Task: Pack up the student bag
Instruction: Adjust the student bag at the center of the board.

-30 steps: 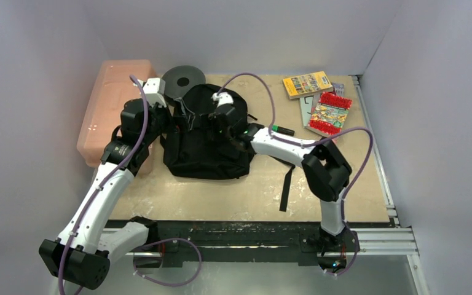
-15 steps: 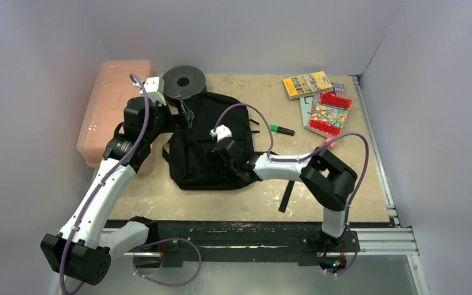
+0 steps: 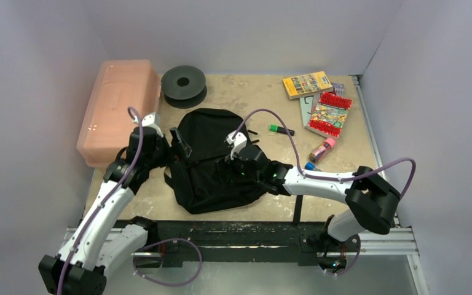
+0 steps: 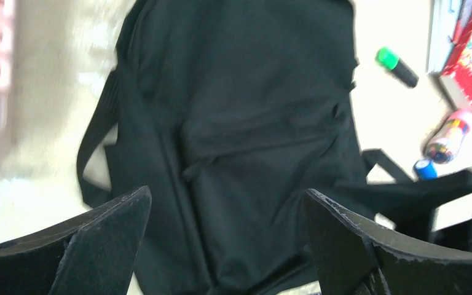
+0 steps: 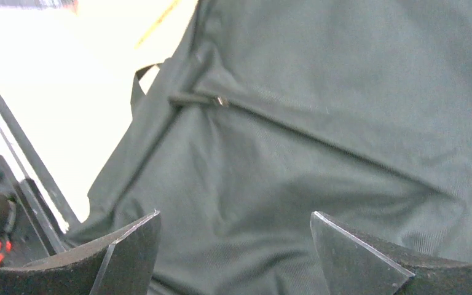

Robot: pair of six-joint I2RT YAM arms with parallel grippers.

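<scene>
The student bag (image 3: 212, 163) is a soft black backpack lying flat on the table, left of centre, and it fills both wrist views (image 4: 252, 123) (image 5: 319, 141). Its front zip pull (image 5: 198, 99) shows in the right wrist view. A black webbing strap (image 3: 297, 210) trails off the near edge. My left gripper (image 3: 182, 145) (image 4: 226, 200) hovers over the bag's left side, open with only fabric below it. My right gripper (image 3: 238, 161) (image 5: 235, 218) hangs over the bag's right half, also open and holding nothing.
A pink translucent box (image 3: 118, 107) stands at the left and a black spool (image 3: 184, 83) at the back. At the right lie a yellow book (image 3: 307, 84), a red book (image 3: 327, 114), a green highlighter (image 3: 281, 129), a pink tube (image 3: 322, 149) and a small blue item (image 3: 310, 166).
The bag has slid toward the near edge and lies flatter. Both arms have drawn back toward the near side with it. The right arm now lies lower, uncovering the pink tube.
</scene>
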